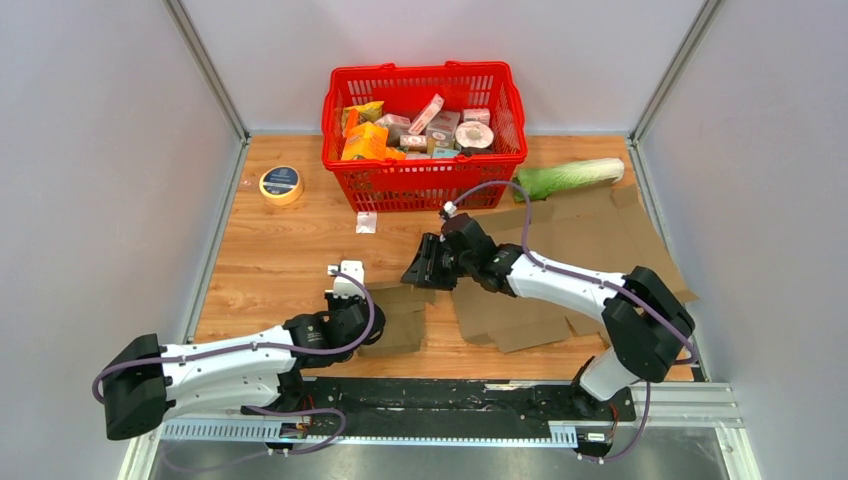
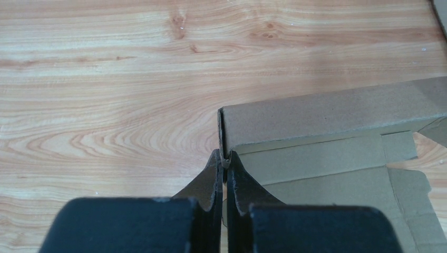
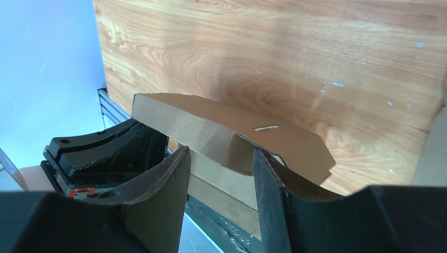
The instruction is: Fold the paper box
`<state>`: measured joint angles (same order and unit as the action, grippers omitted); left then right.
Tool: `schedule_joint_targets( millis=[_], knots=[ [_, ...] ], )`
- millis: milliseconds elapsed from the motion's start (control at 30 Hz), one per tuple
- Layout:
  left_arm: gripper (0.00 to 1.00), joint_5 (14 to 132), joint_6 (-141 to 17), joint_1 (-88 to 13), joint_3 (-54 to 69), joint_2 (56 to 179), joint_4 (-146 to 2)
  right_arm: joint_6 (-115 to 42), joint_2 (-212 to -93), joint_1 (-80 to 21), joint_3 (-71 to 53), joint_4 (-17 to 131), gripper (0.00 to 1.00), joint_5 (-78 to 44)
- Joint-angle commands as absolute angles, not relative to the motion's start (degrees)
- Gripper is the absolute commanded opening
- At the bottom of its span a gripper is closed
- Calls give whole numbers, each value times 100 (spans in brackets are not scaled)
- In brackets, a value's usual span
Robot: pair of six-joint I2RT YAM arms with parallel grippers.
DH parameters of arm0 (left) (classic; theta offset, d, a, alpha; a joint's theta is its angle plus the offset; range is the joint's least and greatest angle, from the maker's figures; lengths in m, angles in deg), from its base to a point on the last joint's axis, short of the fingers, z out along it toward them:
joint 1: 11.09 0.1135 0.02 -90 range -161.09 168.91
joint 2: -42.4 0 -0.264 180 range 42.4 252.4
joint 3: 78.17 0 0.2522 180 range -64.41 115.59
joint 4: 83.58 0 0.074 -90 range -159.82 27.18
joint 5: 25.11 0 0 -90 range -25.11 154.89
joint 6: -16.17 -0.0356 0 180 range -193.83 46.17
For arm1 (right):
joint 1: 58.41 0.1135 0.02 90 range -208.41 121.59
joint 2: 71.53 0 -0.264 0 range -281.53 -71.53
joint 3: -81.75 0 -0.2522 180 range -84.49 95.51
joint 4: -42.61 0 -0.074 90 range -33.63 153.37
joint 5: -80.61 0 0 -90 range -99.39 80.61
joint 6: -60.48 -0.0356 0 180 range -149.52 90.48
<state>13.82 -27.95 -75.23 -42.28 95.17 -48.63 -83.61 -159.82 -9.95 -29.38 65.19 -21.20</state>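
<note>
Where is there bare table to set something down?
Best: the bare wood on the left, between the tape and the left gripper. A narrower strip runs in front of the basket. Crowded: box and right gripper mid-table, cardboard covering the right.

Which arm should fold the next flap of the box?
Right, probably. The right gripper is open with a raised flap between its jaws; the left gripper is shut on an edge of the box, anchoring it.

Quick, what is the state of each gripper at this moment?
left gripper: shut on a wall edge of the cardboard box.
right gripper: open, a cardboard flap between its fingers, not clamped.
</note>
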Motion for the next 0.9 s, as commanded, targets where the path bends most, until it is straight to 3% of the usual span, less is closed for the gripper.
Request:
schedule_joint_targets(
  millis=[0, 333, 367, 400, 433, 500, 533, 600, 667, 800, 833, 867],
  knots=[
    [0, 1365, -2787, -7551, -3998, 9337, -4873, -8848, -16109, -972, -3035, 5778, 50, -2432],
    [0, 1444, -2778, -7551, -3927, 9513, -4970, -10325, -16469, -990, -3430, 4276, 32, -2847],
    [0, 1453, -2769, -7542, -3936, 9504, -4970, -10378, -16469, -998, -3465, 4222, 10, -2811],
    [0, 1462, -2734, -7551, -3936, 9496, -4944, -10396, -16469, -1025, -3535, 4196, 2, -2776],
    [0, 1470, -2690, -7551, -3953, 9461, -4926, -10240, -16504, -1051, -3527, 4178, 2, -2863],
    [0, 1444, -2419, -7551, -3980, 9417, -4812, -9609, -16443, -1270, -3353, 4422, 38, -3205],
    [0, 1409, -2200, -7551, -3980, 9399, -4759, -8396, -16069, -1297, -3273, 5494, 61, -3058],
    [0, 1400, -2110, -7551, -3997, 9399, -4776, -7317, -15531, -1289, -3315, 6626, 74, -2348],
    [0, 1348, -2136, -7551, -4077, 9434, -4890, -6368, -14898, -1262, -3746, 6893, 75, -2293],
    [0, 1084, -2294, -7551, -4085, 9451, -4952, -6081, -14518, -798, -4168, 6798, 69, -1844],
    [0, 997, -2321, -7542, -4094, 9443, -4987, -6151, -14622, -736, -4177, 6632, 55, -1722],
    [0, 952, -2321, -7551, -4112, 9443, -5013, -6151, -14693, -657, -4082, 6578, 46, -1573]
  ],
)
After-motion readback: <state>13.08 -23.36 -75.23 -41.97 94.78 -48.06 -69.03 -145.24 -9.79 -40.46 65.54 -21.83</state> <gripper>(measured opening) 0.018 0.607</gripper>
